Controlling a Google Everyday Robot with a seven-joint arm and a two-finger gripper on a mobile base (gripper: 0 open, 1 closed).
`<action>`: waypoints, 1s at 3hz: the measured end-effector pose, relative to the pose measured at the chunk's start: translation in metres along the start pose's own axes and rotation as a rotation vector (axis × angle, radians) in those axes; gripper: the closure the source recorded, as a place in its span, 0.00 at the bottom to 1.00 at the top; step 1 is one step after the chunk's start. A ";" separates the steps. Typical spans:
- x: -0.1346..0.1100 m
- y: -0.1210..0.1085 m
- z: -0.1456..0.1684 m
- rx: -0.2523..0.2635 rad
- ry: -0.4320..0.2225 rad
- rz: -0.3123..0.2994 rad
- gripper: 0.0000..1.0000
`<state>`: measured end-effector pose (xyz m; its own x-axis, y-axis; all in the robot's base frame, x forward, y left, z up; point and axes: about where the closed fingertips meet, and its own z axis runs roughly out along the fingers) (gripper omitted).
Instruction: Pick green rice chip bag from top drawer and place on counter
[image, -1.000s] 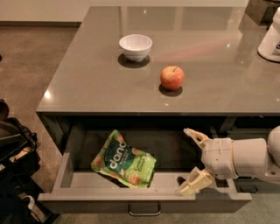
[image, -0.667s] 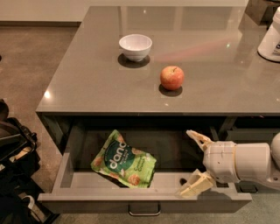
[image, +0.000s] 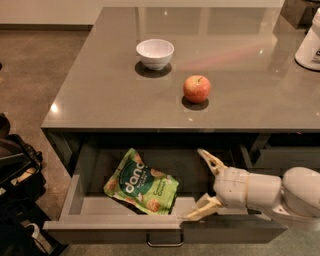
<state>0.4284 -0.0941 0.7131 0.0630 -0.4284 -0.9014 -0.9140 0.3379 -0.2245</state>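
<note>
The green rice chip bag (image: 141, 188) lies flat in the open top drawer (image: 100, 231), left of the drawer's middle. My gripper (image: 195, 185) reaches in from the right, inside the drawer, with its two pale fingers (image: 210, 161) spread wide apart and pointing left. The lower fingertip is close to the bag's right edge; the bag is not between the fingers. The gripper holds nothing. The grey-brown counter (image: 115, 95) lies above the drawer.
A white bowl (image: 155, 52) and a red apple (image: 197, 88) stand on the counter. A white appliance (image: 311, 44) is at the far right. Dark bags (image: 15, 175) sit on the floor to the left. The drawer's metal handle (image: 164, 243) is at the front.
The gripper has shifted slightly to the left, toward the bag, and stays open. The bag, bowl and apple have not moved.
</note>
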 end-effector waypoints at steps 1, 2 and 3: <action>-0.012 -0.027 0.028 -0.037 -0.080 -0.077 0.00; -0.049 -0.056 0.082 -0.158 -0.120 -0.187 0.00; -0.049 -0.056 0.082 -0.158 -0.120 -0.187 0.00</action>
<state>0.5099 -0.0229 0.7398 0.2748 -0.3651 -0.8895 -0.9326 0.1237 -0.3389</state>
